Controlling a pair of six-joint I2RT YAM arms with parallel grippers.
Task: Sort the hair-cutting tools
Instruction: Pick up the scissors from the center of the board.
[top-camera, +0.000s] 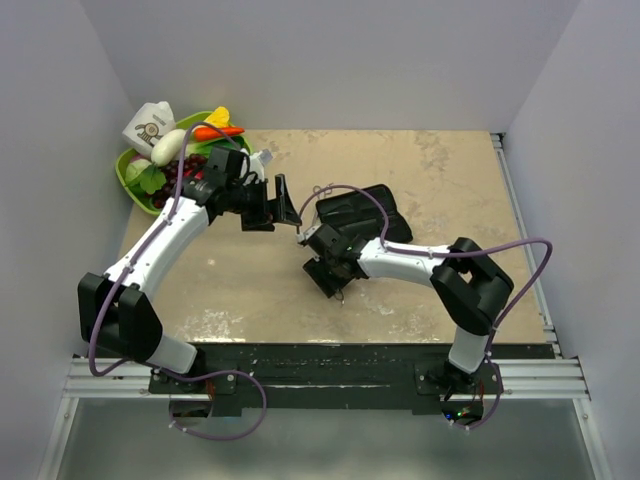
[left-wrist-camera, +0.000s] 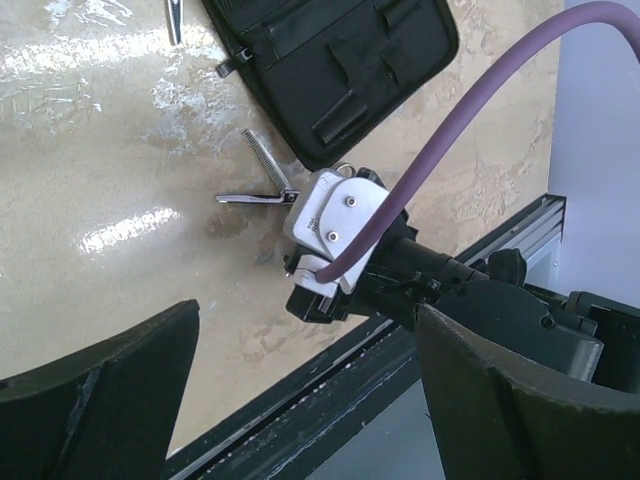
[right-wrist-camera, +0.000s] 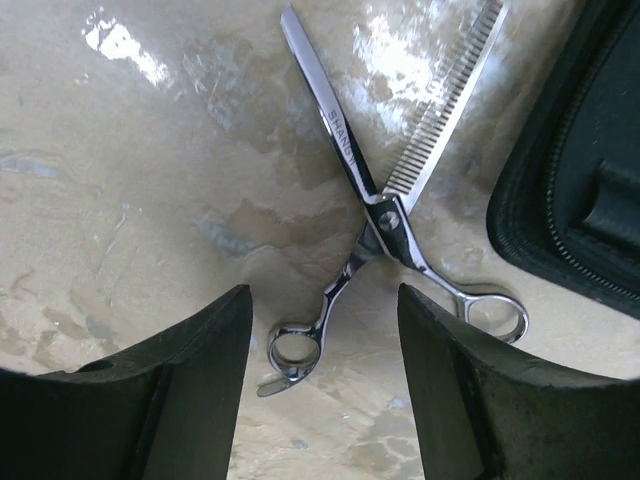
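silver scissors (right-wrist-camera: 385, 215) splayed open; blade lettering only legible r wrist view.

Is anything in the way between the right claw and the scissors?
Nothing visible. The scissors lie spread on the table right by the open right gripper; the black case sits off to one side.

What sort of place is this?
Probably a lab test booth, not a salon: plain white walls box in a beige tabletop, the arms are bolted to a metal rail, and a green tray holds toy food.
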